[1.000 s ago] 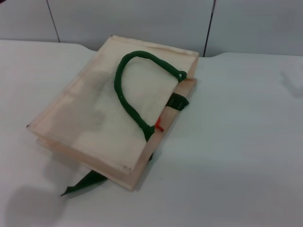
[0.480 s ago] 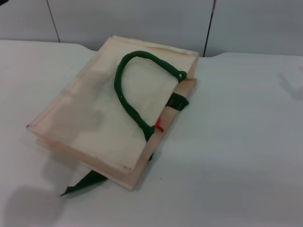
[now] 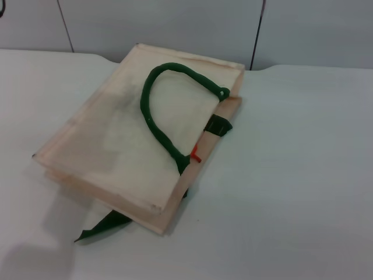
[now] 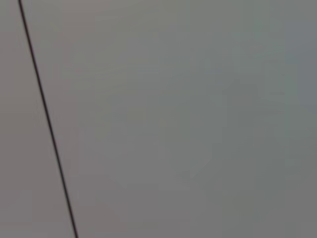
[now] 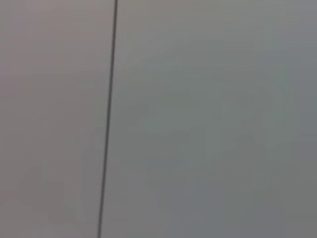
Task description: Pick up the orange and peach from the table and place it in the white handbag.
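Observation:
The white handbag (image 3: 125,149) lies flat on the white table, mouth toward the right. Its dark green rope handle (image 3: 152,119) loops over the top face, and a green strap tab (image 3: 220,125) sits at the mouth edge. A small red stem-like bit (image 3: 196,155) pokes out at the mouth. No more of the orange shows, and the peach is out of view. Neither gripper shows in the head view. Both wrist views show only a grey wall (image 4: 188,119) with a dark seam (image 5: 108,119).
A second green strap (image 3: 100,226) trails from under the bag's near corner onto the table (image 3: 291,192). A grey panelled wall (image 3: 175,23) stands behind the table's far edge. A small dark object (image 3: 2,7) shows at the far left corner.
The shadows on the bag's top face and on the table at the near left have shifted. The bag has not moved.

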{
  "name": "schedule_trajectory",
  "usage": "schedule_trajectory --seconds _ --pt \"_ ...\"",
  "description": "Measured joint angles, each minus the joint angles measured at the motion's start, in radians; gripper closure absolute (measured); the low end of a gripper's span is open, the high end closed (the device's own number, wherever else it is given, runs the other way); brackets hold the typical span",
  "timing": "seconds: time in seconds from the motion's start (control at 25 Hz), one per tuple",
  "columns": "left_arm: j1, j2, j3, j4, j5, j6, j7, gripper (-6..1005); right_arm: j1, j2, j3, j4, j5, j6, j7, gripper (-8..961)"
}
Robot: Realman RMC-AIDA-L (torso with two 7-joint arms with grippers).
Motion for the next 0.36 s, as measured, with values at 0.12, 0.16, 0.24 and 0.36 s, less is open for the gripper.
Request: schedule_trajectory --seconds 0.12,0.16,0.24,0.36 --pt "0.024 -0.001 0.019 -0.016 -0.003 0.039 0.000 517 -0.034 0.002 -0.073 -0.004 0.052 -0.080 -0.074 229" --pt "0.038 -0.003 0.037 -0.030 -0.004 0.064 0.000 517 -0.044 0.002 -0.097 -0.008 0.059 -0.108 -0.090 229" --pt "0.048 -0.003 0.049 -0.037 -0.004 0.086 0.000 517 -0.066 0.002 -0.136 -0.018 0.069 -0.150 -0.109 229" --pt "0.078 -0.002 0.091 -0.057 -0.004 0.168 0.001 517 -0.114 0.002 -0.184 -0.042 0.141 -0.189 -0.152 229"
